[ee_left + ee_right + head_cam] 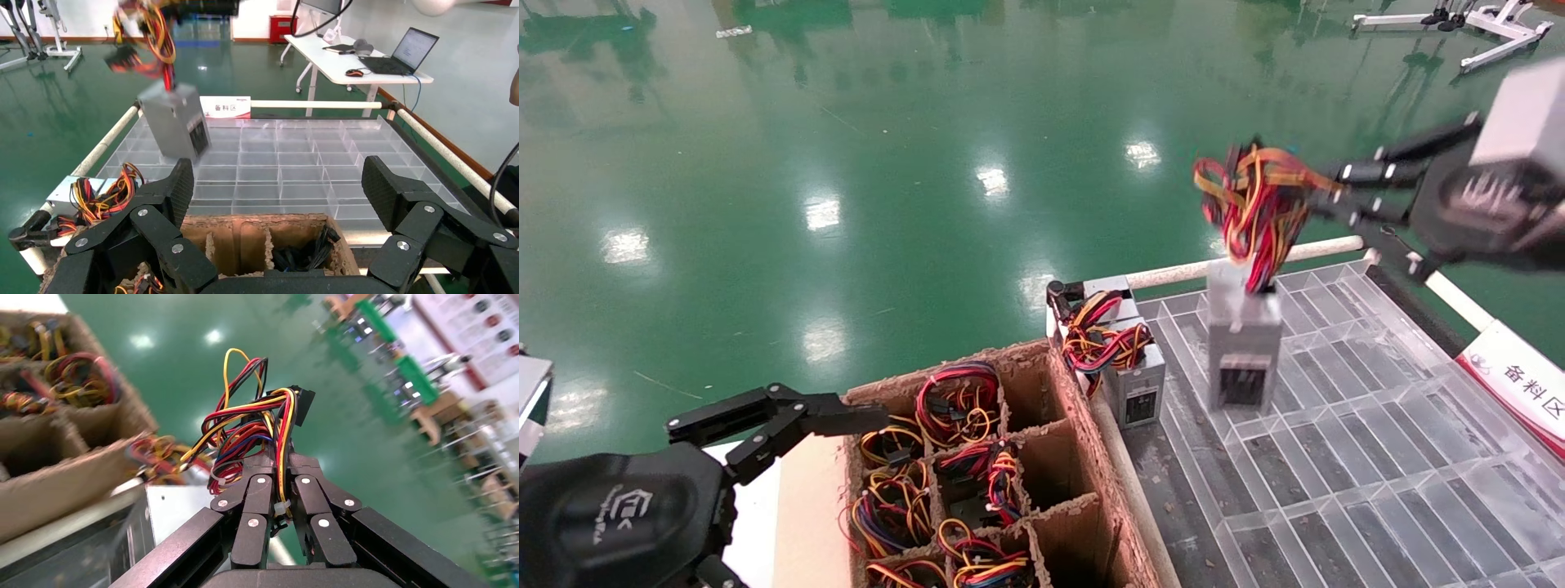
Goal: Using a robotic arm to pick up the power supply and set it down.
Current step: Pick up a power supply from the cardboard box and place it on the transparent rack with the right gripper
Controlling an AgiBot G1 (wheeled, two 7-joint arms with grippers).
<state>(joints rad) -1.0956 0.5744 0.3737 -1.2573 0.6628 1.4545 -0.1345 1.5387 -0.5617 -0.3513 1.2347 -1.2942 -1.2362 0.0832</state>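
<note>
The power supply (1242, 351), a small grey metal box with a black socket face, hangs tilted in the air above the clear divided tray (1377, 457). Its red, yellow and orange wire bundle (1254, 204) rises to my right gripper (1324, 196), which is shut on the wires, not on the box. In the right wrist view the wires (251, 429) pass between the closed fingertips of that gripper (278, 462). The left wrist view shows the hanging box (174, 125) too. My left gripper (838, 420) stays open and empty over the cardboard box (1050, 384), jaws wide apart (281, 184).
A second grey unit (1136, 388) with wires stands in the tray's far-left corner. The cardboard box's compartments hold several more wire bundles (956, 404). White pipe rails (1254, 260) edge the tray, and a red-and-white sign (1520, 384) lies on its right side. Green floor lies beyond.
</note>
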